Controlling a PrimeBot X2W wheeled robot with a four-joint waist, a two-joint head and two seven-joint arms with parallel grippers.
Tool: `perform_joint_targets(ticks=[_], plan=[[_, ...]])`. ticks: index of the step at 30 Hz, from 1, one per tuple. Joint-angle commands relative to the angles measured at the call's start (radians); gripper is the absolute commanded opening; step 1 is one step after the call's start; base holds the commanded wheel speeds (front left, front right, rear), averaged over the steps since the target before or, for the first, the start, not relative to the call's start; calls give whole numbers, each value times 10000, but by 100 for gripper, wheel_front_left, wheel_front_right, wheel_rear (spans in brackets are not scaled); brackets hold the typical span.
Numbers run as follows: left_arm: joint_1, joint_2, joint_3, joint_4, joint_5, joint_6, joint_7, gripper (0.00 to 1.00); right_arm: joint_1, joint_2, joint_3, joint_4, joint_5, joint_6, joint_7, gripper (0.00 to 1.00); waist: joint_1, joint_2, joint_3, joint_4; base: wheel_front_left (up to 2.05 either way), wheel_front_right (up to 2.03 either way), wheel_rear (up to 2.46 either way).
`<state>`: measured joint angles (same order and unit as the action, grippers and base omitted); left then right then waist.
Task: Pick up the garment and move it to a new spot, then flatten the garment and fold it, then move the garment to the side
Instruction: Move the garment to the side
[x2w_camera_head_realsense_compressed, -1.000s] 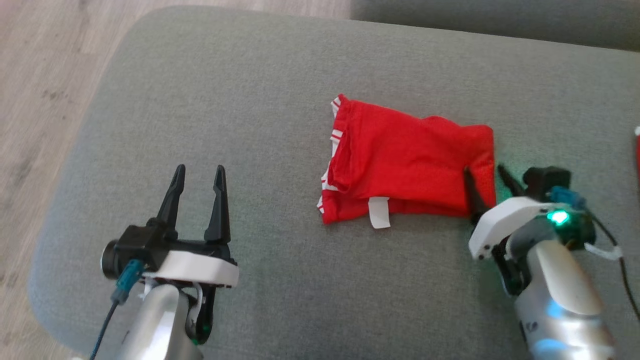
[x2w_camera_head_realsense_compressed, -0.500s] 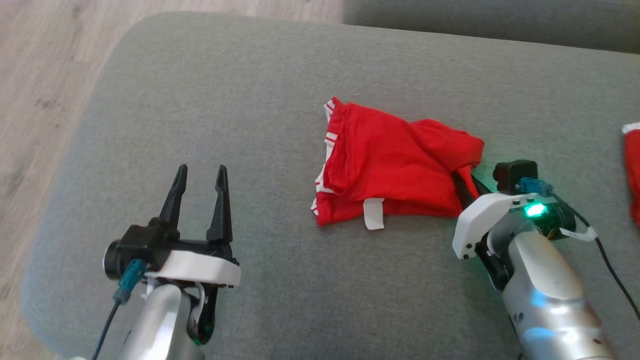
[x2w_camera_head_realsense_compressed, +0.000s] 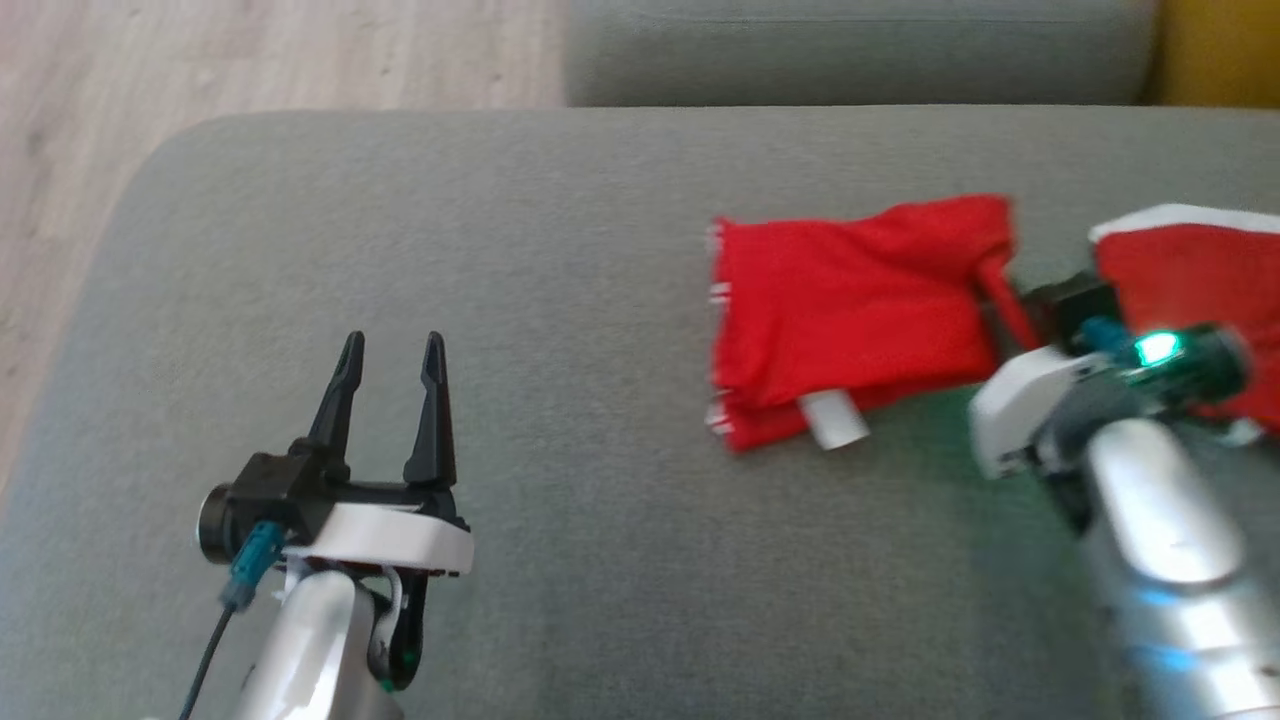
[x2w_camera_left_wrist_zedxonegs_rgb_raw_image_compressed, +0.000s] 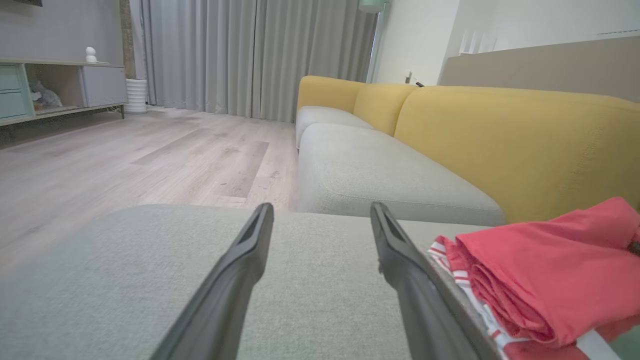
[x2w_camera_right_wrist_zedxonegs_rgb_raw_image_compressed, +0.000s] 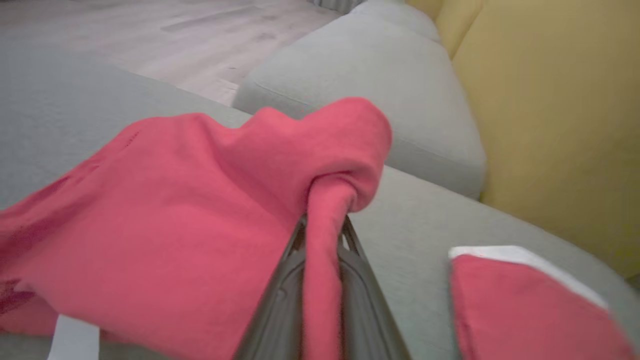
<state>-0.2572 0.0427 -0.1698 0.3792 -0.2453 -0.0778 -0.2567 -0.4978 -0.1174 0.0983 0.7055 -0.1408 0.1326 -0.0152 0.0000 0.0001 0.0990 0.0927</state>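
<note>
A folded red garment (x2w_camera_head_realsense_compressed: 850, 320) with white striped edges and a white label lies on the grey cushion (x2w_camera_head_realsense_compressed: 560, 260), right of the middle. My right gripper (x2w_camera_head_realsense_compressed: 1010, 305) is shut on a pinch of its right edge, and the cloth (x2w_camera_right_wrist_zedxonegs_rgb_raw_image_compressed: 320, 210) bunches up between the fingers. The same garment (x2w_camera_left_wrist_zedxonegs_rgb_raw_image_compressed: 540, 270) appears at the right in the left wrist view. My left gripper (x2w_camera_head_realsense_compressed: 390, 350) stands open at the lower left, well apart from the garment, nothing between its fingers (x2w_camera_left_wrist_zedxonegs_rgb_raw_image_compressed: 250, 250).
A second red piece with a white edge (x2w_camera_head_realsense_compressed: 1190, 260) lies at the right, just behind my right wrist. A yellow sofa back (x2w_camera_left_wrist_zedxonegs_rgb_raw_image_compressed: 500, 135) rises behind the grey seats. Wooden floor (x2w_camera_head_realsense_compressed: 200, 60) lies past the cushion's left and far edges.
The head camera has shifted. My right gripper closed on the garment's right edge and has dragged it to the right, toward the other red piece. The left gripper stays open, but has moved a little.
</note>
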Motion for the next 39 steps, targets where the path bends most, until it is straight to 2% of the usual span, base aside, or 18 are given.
perform_joint_targets(ticks=[1, 5, 6, 10, 17, 22, 25, 36, 38, 39], plan=[[-158, 76, 328, -369, 57, 87, -51, 100, -119, -528, 296, -670, -17, -19, 152, 0, 0, -1, -97, -334, 0, 0, 0], [-195, 76, 343, -430, 24, 86, -51, 100, -198, -1958, 723, -1488, 116, -19, 789, 0, 0, -1, 99, -581, 0, 0, 0], [-228, 76, 330, -447, 19, 72, -51, 100, -217, -2704, 906, -1793, 310, -19, 1074, 0, 0, -1, 246, -658, 0, 0, 0], [-379, 76, 374, -484, 62, 24, -51, 100, -287, -4078, 982, -2179, 640, -19, 1609, 0, 0, -1, 647, -741, 0, 0, 0], [-723, 83, 576, -502, 133, -121, -51, 100, -562, -5537, 496, -1731, 529, -19, 2042, 0, 0, -1, 1357, -681, 0, 0, 0], [-893, 82, 639, -475, 179, -221, -51, 100, -835, -6104, 155, -1213, -27, -19, 2238, 0, 0, -1, 1624, -582, 0, 0, 0], [-919, 81, 676, -466, 176, -258, -51, 100, -949, -6214, -228, -974, -303, -19, 2317, 0, 0, -1, 1717, -537, 0, 0, 0], [-936, 79, 877, -466, 242, -328, -51, 100, -967, -5702, -1158, -914, -740, -19, 2272, 0, 0, -1, 1870, -589, 0, 0, 0], [-949, 78, 893, -434, 267, -336, -51, 100, -955, -5521, -1293, -1025, -791, -19, 2261, 100, 0, -1, 1836, -627, 0, 0, 0], [-954, 78, 895, -417, 275, -340, -51, 100, -937, -5439, -1360, -1069, -840, -19, 2291, 100, 0, -1, 1803, -644, 0, 0, 0]])
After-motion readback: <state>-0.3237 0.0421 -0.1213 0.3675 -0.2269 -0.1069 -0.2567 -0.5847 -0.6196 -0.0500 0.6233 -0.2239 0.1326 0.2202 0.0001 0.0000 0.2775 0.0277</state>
